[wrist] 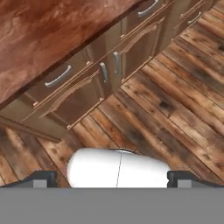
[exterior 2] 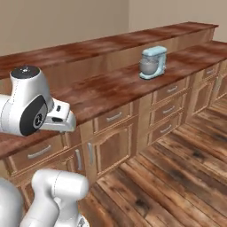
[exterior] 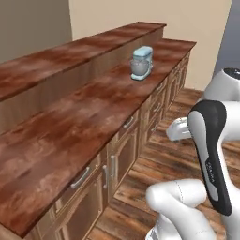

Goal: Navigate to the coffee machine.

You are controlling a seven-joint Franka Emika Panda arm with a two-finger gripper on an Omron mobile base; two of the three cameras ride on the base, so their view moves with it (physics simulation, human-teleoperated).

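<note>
One rounded pale-blue stand mixer (exterior: pixel 141 63) on glossy reddish wood-grain counter (exterior: pixel 70 126).

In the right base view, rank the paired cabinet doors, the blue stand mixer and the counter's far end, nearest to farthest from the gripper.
1. The paired cabinet doors, below the gripper.
2. The blue stand mixer, on the counter, farther right.
3. The counter's far end, top right.

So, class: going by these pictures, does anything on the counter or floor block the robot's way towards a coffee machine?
That cannot be settled. The appliance on the counter is a light blue stand mixer, not a coffee machine. The open gripper hangs over wood floor beside the cabinets.
</note>
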